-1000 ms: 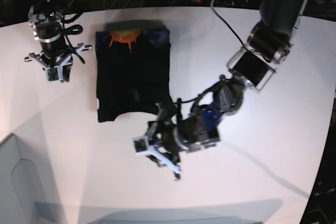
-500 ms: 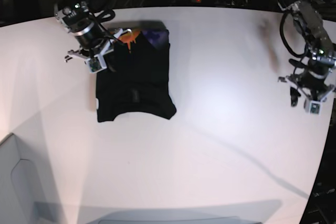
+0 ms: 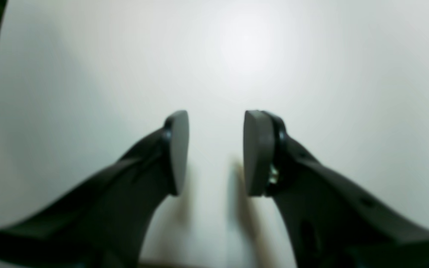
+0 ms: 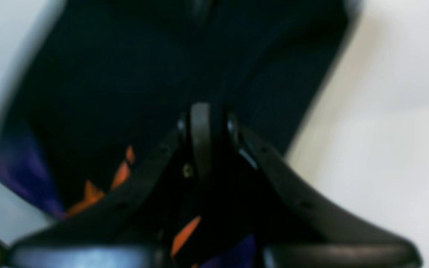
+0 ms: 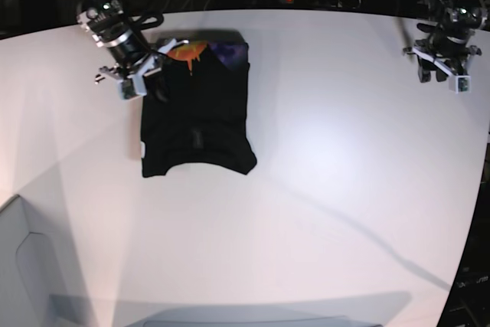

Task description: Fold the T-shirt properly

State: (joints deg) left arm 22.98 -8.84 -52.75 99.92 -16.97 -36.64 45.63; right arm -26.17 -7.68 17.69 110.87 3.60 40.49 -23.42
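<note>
The right gripper (image 4: 203,123) sits closed over the folded black T-shirt (image 5: 195,109), gripping nothing visible. The left gripper (image 3: 216,152) hangs open, well apart, above the bare white table (image 5: 329,189).

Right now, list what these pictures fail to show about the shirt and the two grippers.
- Right wrist view: motion blur smears the T-shirt; whether the right gripper pinches cloth is unclear.
- Base view: the right gripper covers the shirt's corner.
- Left wrist view: only bare table; no shirt.
</note>
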